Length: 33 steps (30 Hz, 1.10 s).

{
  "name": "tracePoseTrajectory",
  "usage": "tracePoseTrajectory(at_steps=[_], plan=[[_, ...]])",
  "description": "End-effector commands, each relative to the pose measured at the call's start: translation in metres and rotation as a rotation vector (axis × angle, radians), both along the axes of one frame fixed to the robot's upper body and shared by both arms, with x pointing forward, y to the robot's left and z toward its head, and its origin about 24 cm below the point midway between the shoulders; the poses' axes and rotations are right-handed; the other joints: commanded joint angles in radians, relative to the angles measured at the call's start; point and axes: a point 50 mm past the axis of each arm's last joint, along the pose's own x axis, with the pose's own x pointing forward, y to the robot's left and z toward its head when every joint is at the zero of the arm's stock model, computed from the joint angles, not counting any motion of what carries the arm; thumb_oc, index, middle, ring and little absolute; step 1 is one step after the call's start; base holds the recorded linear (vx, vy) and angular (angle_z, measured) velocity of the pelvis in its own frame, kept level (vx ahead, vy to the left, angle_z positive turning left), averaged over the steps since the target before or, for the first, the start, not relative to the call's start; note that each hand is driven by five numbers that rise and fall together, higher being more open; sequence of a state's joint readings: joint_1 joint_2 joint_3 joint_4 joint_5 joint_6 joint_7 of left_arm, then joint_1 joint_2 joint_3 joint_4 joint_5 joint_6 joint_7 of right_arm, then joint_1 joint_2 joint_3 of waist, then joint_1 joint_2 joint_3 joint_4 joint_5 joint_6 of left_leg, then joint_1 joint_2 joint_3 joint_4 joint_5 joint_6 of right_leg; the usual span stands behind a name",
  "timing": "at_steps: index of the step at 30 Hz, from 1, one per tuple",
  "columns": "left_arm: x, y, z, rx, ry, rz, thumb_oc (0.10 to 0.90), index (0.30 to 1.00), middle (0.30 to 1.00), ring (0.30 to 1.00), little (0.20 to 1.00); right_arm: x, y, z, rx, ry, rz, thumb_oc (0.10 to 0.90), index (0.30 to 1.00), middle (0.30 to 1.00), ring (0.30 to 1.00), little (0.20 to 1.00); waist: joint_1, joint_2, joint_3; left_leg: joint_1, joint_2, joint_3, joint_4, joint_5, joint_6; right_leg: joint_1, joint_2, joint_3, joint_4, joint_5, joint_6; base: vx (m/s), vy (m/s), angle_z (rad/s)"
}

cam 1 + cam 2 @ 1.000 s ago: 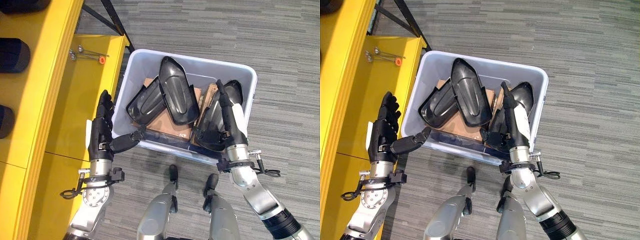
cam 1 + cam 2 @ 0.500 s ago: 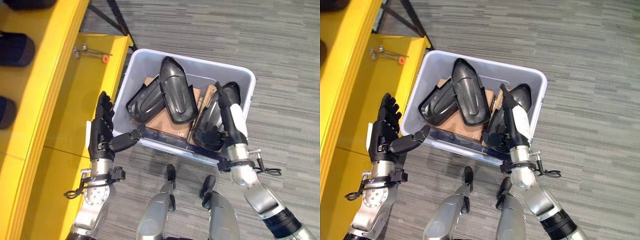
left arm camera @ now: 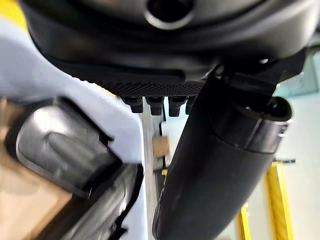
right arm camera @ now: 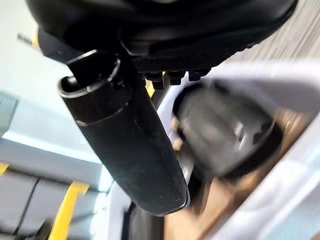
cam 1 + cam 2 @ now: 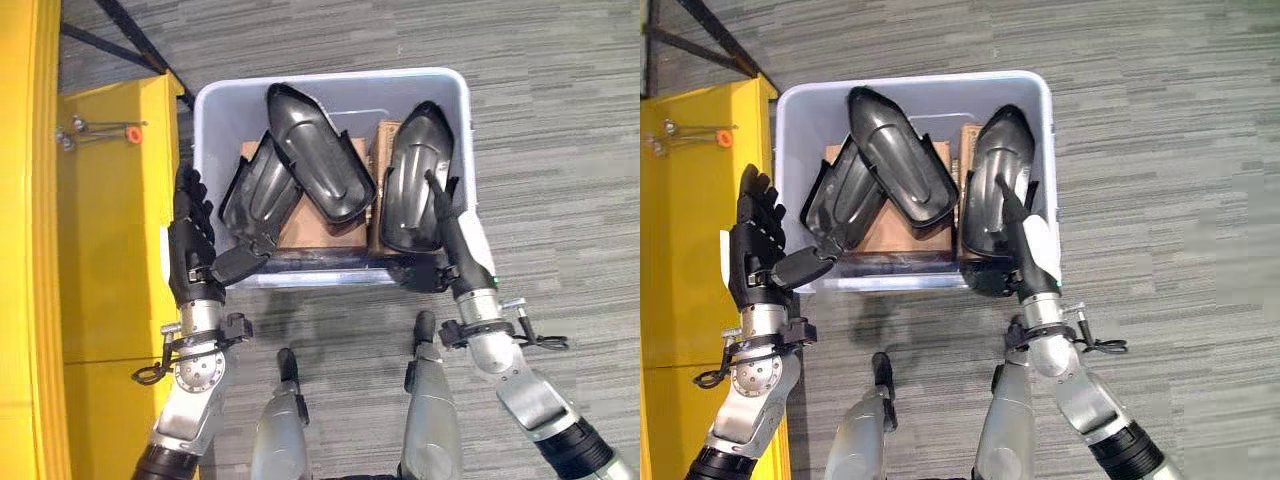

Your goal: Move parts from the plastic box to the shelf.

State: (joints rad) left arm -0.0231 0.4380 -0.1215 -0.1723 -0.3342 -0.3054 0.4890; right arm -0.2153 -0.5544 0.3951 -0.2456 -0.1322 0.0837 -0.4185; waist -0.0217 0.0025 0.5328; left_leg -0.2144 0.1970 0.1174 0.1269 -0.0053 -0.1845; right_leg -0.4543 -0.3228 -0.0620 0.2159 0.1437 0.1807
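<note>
A pale plastic box (image 5: pixel 330 78) stands on the carpet with three black moulded parts in it, lying on cardboard. One part (image 5: pixel 320 165) lies across the middle, a second (image 5: pixel 258 190) at the left, a third (image 5: pixel 415 180) at the right. My left hand (image 5: pixel 190 245) is open outside the box's left wall, its thumb (image 3: pixel 215 165) reaching over the front rim toward the left part (image 3: pixel 65 145). My right hand (image 5: pixel 458 245) is open at the front right corner, its straight fingers lying over the near end of the right part (image 4: pixel 225 130).
The yellow shelf (image 5: pixel 110 230) runs along the left, close to the box and to my left arm. A few metal tools with an orange tip (image 5: pixel 100 130) lie on its far end. A black frame bar (image 5: pixel 130 40) slants behind the shelf. Grey carpet surrounds the box.
The camera has swung, so the box now sits square ahead and the shelf has slid toward the left edge. My right hand has moved sideways and my left has barely moved, both still at the box's front corners.
</note>
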Motion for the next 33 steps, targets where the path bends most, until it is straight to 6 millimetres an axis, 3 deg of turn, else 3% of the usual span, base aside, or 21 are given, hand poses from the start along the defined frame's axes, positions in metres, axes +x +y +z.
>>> tracePoseTrajectory(at_steps=[1,16,21,33], plan=[[-0.017,-0.005,0.035,0.015,-0.195,-0.045,0.900,1.000,1.000,1.000,1.000,-0.014,0.009,0.076,0.024,-0.420,0.048,0.900,1.000,1.000,1.000,1.000,-0.032,0.025,-0.021,0.067,0.013,0.055,-0.023,-0.048,0.084,0.061,0.035,-0.023,-0.008,-0.088,0.005,-0.05,-0.049,0.00],[-0.012,-0.014,0.043,0.050,-0.191,-0.110,0.900,1.000,1.000,1.000,1.000,-0.007,0.017,0.095,0.013,-0.497,0.011,0.900,1.000,1.000,1.000,1.000,-0.014,0.036,-0.013,0.015,-0.004,0.059,0.004,-0.062,0.086,0.038,0.017,-0.032,-0.053,-0.059,0.012,-0.01,-0.010,-0.01],[-0.009,-0.012,0.046,0.052,-0.206,-0.082,0.900,1.000,1.000,1.000,1.000,-0.004,0.019,0.108,-0.077,-0.554,-0.006,0.900,1.000,1.000,1.000,1.000,-0.014,0.058,-0.013,0.021,-0.013,0.050,-0.011,-0.056,0.087,0.017,0.014,-0.019,-0.038,-0.062,0.010,0.00,0.045,-0.03],[-0.004,-0.010,0.046,0.068,-0.183,-0.123,0.900,1.000,1.000,1.000,1.000,0.018,0.020,0.105,-0.338,-0.534,-0.100,0.900,1.000,1.000,1.000,1.000,0.001,0.070,-0.013,-0.006,-0.018,0.051,0.017,-0.066,0.089,-0.022,-0.003,-0.027,-0.010,-0.060,0.013,0.00,-0.010,0.00]])
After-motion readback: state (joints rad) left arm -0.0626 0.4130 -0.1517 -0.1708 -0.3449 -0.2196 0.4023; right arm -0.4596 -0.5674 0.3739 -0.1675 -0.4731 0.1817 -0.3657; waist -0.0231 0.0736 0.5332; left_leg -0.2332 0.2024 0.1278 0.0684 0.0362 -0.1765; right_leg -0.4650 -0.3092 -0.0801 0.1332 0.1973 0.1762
